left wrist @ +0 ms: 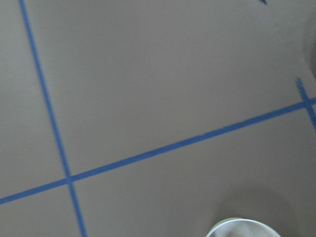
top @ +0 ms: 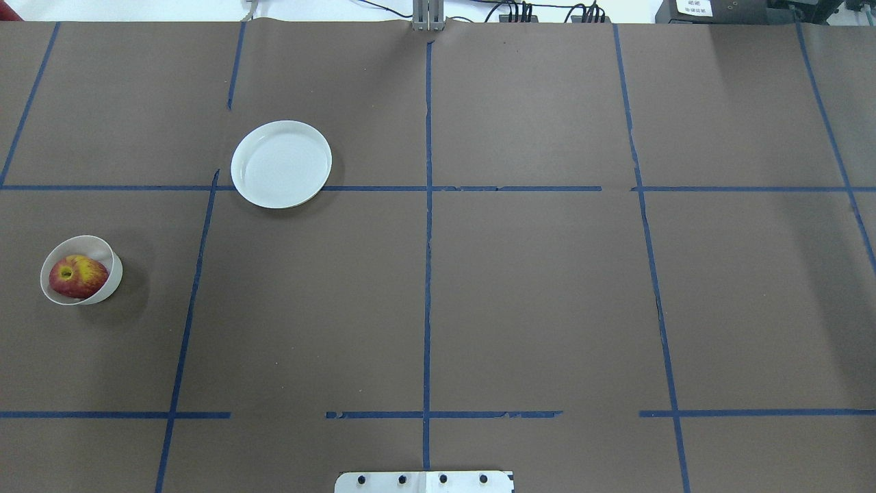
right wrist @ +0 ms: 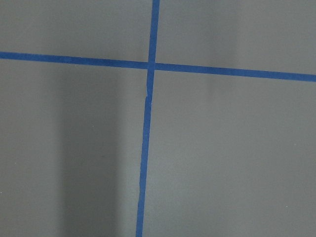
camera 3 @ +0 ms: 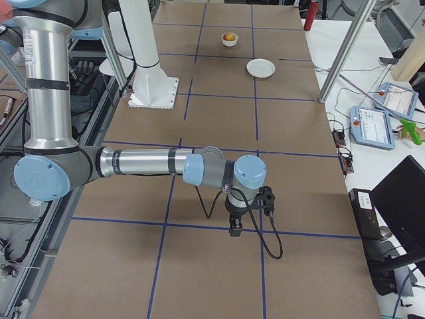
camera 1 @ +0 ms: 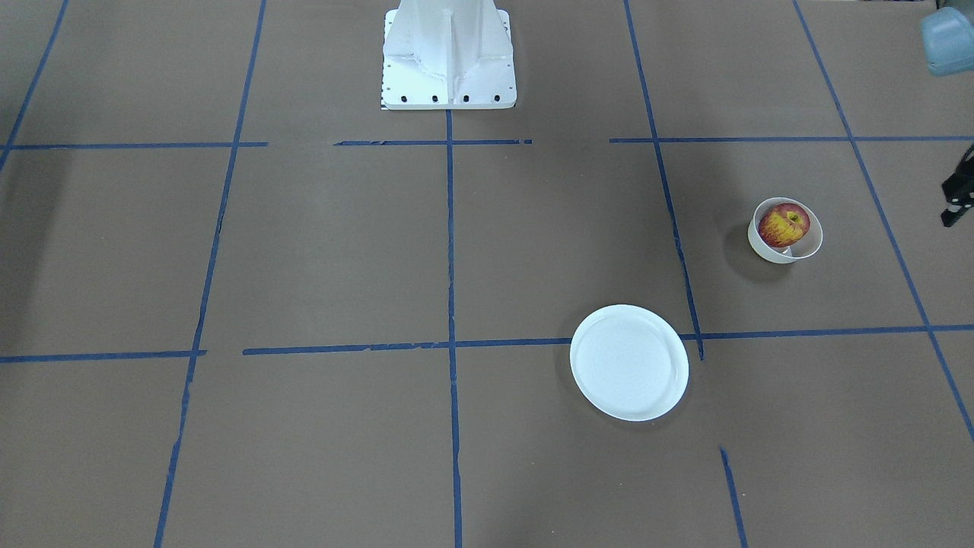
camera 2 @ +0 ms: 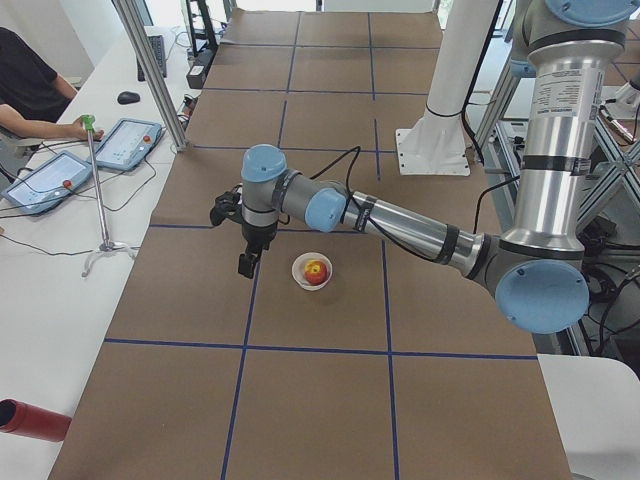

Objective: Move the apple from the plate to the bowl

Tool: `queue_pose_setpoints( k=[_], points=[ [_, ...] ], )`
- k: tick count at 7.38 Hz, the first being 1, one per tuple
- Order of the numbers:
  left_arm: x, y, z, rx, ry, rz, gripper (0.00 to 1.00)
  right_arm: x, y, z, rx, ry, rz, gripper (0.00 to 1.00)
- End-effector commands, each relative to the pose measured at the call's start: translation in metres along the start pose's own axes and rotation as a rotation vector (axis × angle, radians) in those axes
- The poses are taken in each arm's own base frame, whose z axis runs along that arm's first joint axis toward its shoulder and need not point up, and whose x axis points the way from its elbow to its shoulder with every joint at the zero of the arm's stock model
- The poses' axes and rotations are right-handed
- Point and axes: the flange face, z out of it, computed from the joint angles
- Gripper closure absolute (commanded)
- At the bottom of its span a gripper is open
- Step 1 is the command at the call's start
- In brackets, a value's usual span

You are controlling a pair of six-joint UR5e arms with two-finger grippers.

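Observation:
The red and yellow apple (camera 1: 784, 224) lies inside the small cream bowl (camera 1: 767, 250), stem dimple up; it also shows in the overhead view (top: 77, 276). The bowl (top: 117, 271) sits on the robot's left side. The flat white plate (camera 1: 629, 363) is bare, farther out toward the middle (top: 281, 164). My left gripper (camera 2: 246, 266) hangs well above the table beside the bowl, apart from it, holding nothing I can see; I cannot tell whether it is open or shut. My right gripper (camera 3: 236, 229) hovers far off at the table's other end; I cannot tell whether it is open or shut.
The white robot base (camera 1: 449, 61) stands at the table's middle edge. The brown table carries blue tape lines. A red cylinder (camera 2: 30, 420) lies on the side bench. Tablets (camera 2: 125, 143), a metal post (camera 2: 148, 70) and an operator's arm (camera 2: 40, 128) are beside the table.

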Motion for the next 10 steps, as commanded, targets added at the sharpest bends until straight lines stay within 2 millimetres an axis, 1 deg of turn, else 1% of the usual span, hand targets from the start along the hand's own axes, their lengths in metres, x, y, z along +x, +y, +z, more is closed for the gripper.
queue_pose_setpoints(
  k=[1,2,5,7,10],
  points=[
    [-0.075,0.027,0.022,-0.054,0.068,-0.111,0.0,0.0,0.0,0.0,0.0,0.0,0.0,0.0],
    [-0.093,0.066,0.034,-0.081,0.1,-0.164,0.0,0.0,0.0,0.0,0.0,0.0,0.0,0.0],
    [-0.103,0.097,0.046,-0.123,0.099,-0.212,0.0,0.0,0.0,0.0,0.0,0.0,0.0,0.0],
    [-0.106,0.104,0.044,-0.124,0.097,-0.223,0.0,0.0,0.0,0.0,0.0,0.0,0.0,0.0],
    [-0.104,0.1,0.042,-0.116,0.094,-0.21,0.0,0.0,0.0,0.0,0.0,0.0,0.0,0.0]
  ],
)
